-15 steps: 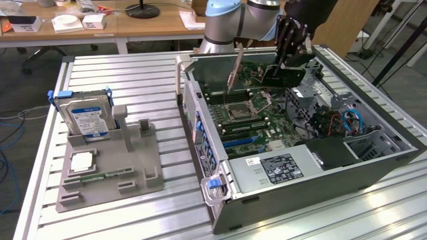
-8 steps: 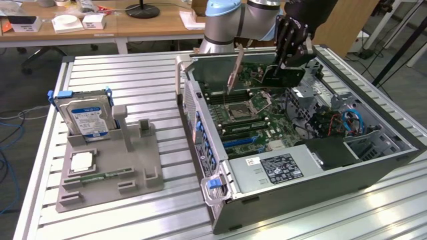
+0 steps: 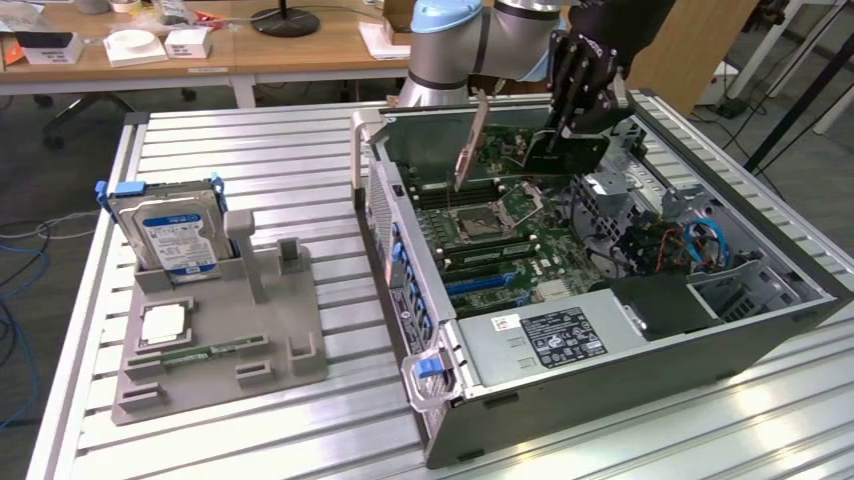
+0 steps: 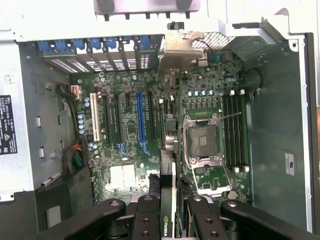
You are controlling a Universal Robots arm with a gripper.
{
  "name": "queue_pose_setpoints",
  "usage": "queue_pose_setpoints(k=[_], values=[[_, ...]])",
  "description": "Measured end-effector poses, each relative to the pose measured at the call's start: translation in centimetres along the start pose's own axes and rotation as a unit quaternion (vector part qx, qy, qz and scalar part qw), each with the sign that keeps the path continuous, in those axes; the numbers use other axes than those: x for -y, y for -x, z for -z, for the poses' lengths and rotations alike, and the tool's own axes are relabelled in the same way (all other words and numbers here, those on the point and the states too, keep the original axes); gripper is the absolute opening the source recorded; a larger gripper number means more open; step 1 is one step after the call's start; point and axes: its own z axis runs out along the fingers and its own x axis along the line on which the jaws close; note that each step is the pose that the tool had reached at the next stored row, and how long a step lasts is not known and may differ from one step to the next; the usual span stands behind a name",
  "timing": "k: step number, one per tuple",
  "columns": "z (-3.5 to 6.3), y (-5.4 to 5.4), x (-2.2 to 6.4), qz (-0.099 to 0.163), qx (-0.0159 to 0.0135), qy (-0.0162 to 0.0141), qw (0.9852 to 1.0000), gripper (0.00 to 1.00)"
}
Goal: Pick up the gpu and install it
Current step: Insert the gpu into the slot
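Note:
The gpu (image 3: 558, 157) hangs edge-down over the open computer case (image 3: 747, 330), above the motherboard (image 3: 501, 240). Its black face is turned outward, and its silver end bracket (image 3: 470, 145) points toward the exterior view's left. My gripper (image 3: 571, 128) is shut on its upper edge. In the wrist view the gpu (image 4: 169, 190) appears edge-on between my two black fingers (image 4: 146, 220), with my gripper (image 4: 170, 217) clamped around it. Its bracket (image 4: 181, 50) sits near the rear slot openings. The card hovers between the blue expansion slot (image 4: 141, 117) and the CPU socket (image 4: 202, 140), apart from the board.
A grey fixture tray (image 3: 267, 340) on the slatted table holds an upright hard drive (image 3: 171, 230), a processor chip (image 3: 163, 322) and a memory stick (image 3: 200, 352). Case walls, cables (image 3: 667, 245) and blue slot latches (image 4: 90, 45) surround the motherboard. Desks stand behind.

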Motion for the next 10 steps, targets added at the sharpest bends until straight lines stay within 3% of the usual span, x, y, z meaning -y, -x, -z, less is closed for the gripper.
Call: queue_pose_setpoints(k=[10], values=[[0.00,0.00,0.00,0.013,-0.0004,0.0010,0.9999,0.26]])
